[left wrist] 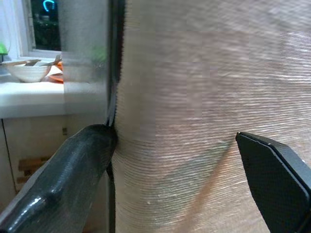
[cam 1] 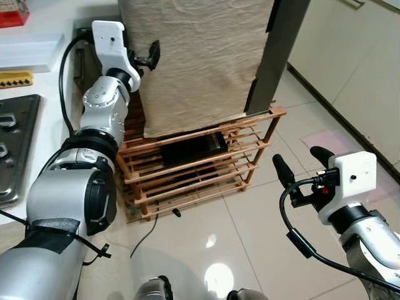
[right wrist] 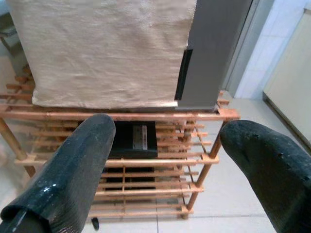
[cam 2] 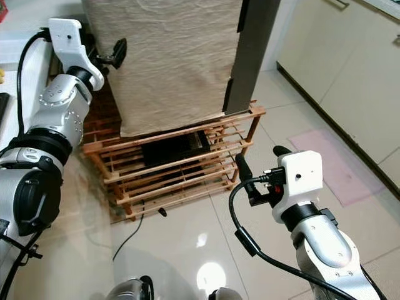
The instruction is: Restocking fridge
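— Any readable text?
— None. Black box (right wrist: 132, 138) on the wooden rack (right wrist: 204, 160) carries a pale label (right wrist: 141, 137); print too small to read.
— Red packet (cam 1: 12, 12) on the counter?
— Markings blurred, unreadable.

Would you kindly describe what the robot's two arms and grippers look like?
Both arms are silver with black joint bands. Each wrist carries a white boxy housing fed by a black cable. The right gripper has two long black fingers with textured pads; the left has one long rounded finger and one short, flat, angular one.
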